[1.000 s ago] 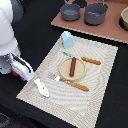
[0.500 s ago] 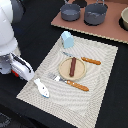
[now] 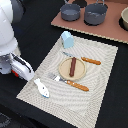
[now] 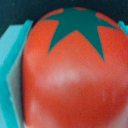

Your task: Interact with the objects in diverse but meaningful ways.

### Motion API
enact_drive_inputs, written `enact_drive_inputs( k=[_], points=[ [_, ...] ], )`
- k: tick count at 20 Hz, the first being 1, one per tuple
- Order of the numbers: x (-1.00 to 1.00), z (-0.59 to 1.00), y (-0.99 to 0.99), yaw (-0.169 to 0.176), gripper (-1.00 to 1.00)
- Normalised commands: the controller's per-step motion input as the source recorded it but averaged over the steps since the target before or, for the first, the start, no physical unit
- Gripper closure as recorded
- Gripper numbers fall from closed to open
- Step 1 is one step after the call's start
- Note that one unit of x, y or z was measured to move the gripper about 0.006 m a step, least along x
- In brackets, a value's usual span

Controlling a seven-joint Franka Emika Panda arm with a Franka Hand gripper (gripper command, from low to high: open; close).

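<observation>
Red tomato ball [image 4: 70, 70] fills the wrist view, pinched in the end effector [image 3: 21, 70], off the placemat [image 3: 95, 85] at the exterior view's left. I'd carry it level, grip firm; round toy may slip.

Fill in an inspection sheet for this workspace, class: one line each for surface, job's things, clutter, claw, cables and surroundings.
Surface: black table with a beige striped placemat.
Job's things: light blue carton block upright at the placemat's far edge; brown sausage stick lying on the round tan plate; white-and-blue fish on the placemat's near corner; red tomato fills the wrist view between teal pads.
Clutter: wooden-handled fork and knife beside the plate.
Claw: at the exterior view's left; closed on the tomato.
Cables: nothing seen.
Surroundings: brown board carrying two grey pots.
</observation>
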Motion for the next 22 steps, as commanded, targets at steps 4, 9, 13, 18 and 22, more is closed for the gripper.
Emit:
enact_drive_inputs(
  k=[4,9,13,18,22],
  points=[
    [0.38,1.0,0.42,0.002,1.0],
    [0.78,0.92,0.59,0.023,1.0],
    [0.86,0.66,0.53,0.003,1.0],
    [0.9,0.52,0.5,0.0,1.0],
    [0.89,0.39,0.45,0.0,1.0]
  ],
)
